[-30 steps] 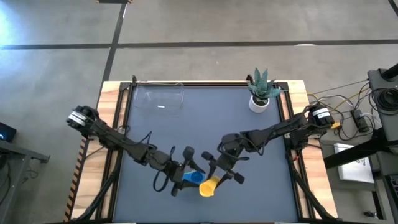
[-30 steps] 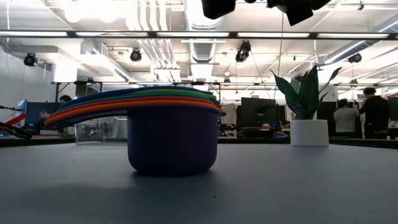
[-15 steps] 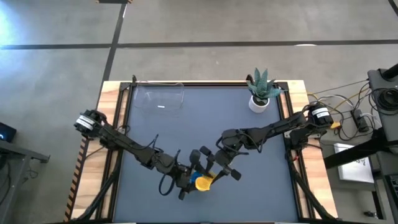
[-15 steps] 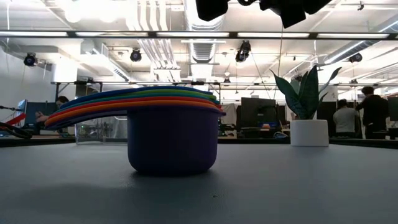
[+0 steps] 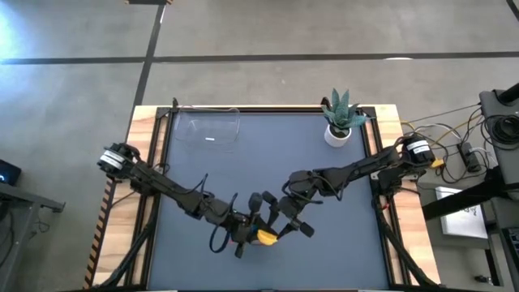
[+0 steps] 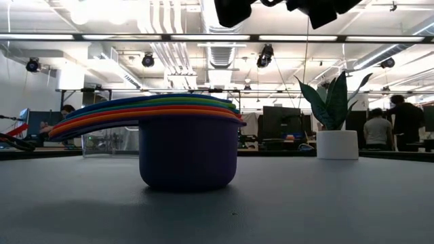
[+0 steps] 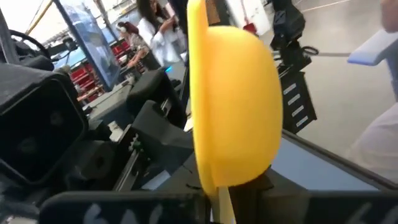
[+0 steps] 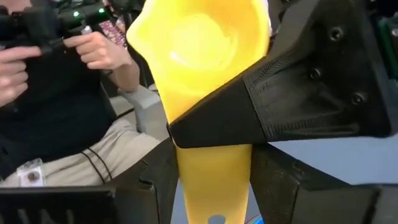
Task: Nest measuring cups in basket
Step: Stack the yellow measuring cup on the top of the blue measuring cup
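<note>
Well apart from the basket point(image 5: 208, 128), your left gripper point(image 5: 246, 237) just pinched the yellow cup point(image 5: 265, 236), right gripper point(image 5: 280, 223) gripping too: handover underway.

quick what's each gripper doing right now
left gripper: shut on the yellow cup.
right gripper: shut on the same yellow cup's handle.

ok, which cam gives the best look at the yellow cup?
Left wrist view: the yellow cup fills the picture, bowl side-on. Right wrist view shows its inside and handle, partly behind a dark finger. High view shows a sliver between both grippers. Low view doesn't show it.
</note>
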Available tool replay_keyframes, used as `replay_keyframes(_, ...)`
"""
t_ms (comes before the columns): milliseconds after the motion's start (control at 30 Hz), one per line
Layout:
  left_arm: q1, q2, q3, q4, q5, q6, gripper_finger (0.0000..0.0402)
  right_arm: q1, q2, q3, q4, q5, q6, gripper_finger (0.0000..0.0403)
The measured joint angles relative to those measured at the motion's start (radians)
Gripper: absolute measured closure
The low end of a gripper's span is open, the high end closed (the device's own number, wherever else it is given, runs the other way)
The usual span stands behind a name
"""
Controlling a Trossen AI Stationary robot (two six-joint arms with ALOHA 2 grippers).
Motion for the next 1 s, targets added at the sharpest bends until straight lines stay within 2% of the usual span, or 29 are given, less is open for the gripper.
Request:
replay_keyframes(133, 0.000, -0.024, 0.000, -0.045, -0.038, -0.021, 0.0399, -0.004, -0.028, 0.003, -0.089, 0.044, 0.041, 0.0214)
replay_keyframes(267, -0.007, -0.056, 0.000, -0.074, -0.080, -0.054, 0.0398, -0.007, -0.087, 0.032, -0.324, 0.120, 0.045, 0.0182)
replay_keyframes(367, -0.021, -0.084, 0.004, -0.175, -0.176, -0.082, 0.0398, -0.007, -0.153, 0.063, -0.538, 0.204, 0.022, 0.0164)
replay_keyframes(500, -0.039, -0.126, 0.099, -0.557, -0.334, -0.238, 0.0399, 0.007, -0.260, 0.070, -0.743, 0.384, 0.043, 0.0153)
replay_keyframes(600, -0.052, -0.104, 0.225, -0.935, -0.371, -0.440, 0.0399, 0.044, -0.332, 0.067, -0.848, 0.591, 0.062, 0.0154)
replay_keyframes(733, -0.079, -0.011, 0.381, -1.286, -0.424, -0.649, 0.0400, 0.109, -0.398, 0.049, -0.872, 0.824, 0.080, 0.0160)
replay_keyframes(833, -0.091, 0.081, 0.462, -1.430, -0.453, -0.732, 0.0400, 0.144, -0.410, 0.030, -0.847, 0.906, 0.075, 0.0164)
replay_keyframes(1000, -0.102, 0.232, 0.547, -1.513, -0.474, -0.758, 0.0401, 0.168, -0.398, 0.011, -0.806, 0.921, 0.078, 0.0165)
